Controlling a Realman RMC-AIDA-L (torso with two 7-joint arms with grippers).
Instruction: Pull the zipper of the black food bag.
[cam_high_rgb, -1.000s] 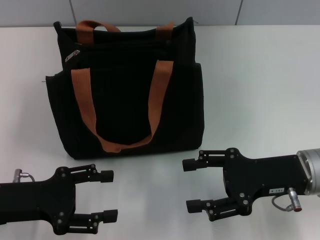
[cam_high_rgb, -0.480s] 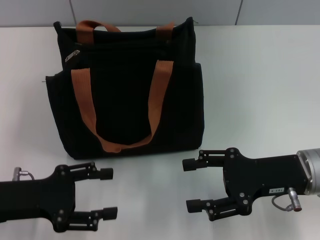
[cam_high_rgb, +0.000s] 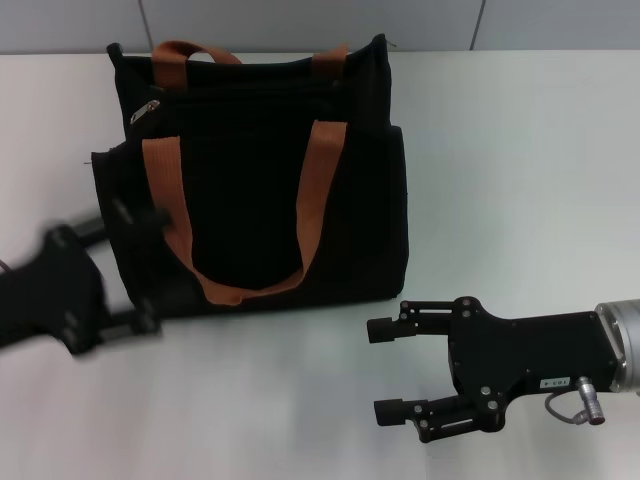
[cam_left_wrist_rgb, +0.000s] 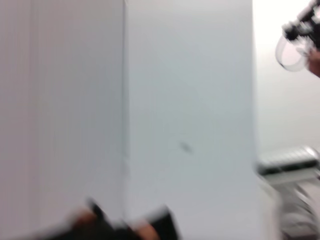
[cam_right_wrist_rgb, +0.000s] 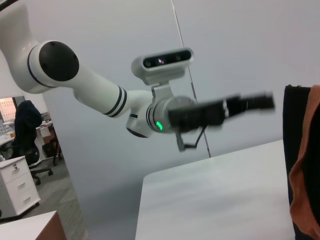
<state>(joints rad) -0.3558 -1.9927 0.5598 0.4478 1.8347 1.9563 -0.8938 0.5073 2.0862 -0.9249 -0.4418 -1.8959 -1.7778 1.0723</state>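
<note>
- Head view: one black food bag (cam_high_rgb: 255, 180) stands upright on the white desk (cam_high_rgb: 500, 170), left of the centre of it, grey wall panels behind.
- Bag is boxy soft black fabric with side pockets. Two orange-brown webbing handles: front one (cam_high_rgb: 245, 215) hangs in a U down the face, rear one (cam_high_rgb: 190, 52) arches over the top edge.
- One zipper (cam_high_rgb: 145, 111): small silver pull tab at the bag's upper left corner, on a black track running along the top of the front panel.
- Left gripper (cam_high_rgb: 140, 270) is motion-blurred, at the bag's lower left edge, overlapping its side pocket. Fingers look spread, nothing held. It is well below the zipper.
- Right gripper (cam_high_rgb: 385, 370) sits low over the desk near the bag's front right corner, clear of it, two black fingers apart, released, empty.
- Right wrist view: the left arm (cam_right_wrist_rgb: 85, 82) is white with black joint rings; bag edge and an orange strap at the frame side.
- Left wrist view: blurred, mostly wall.
</note>
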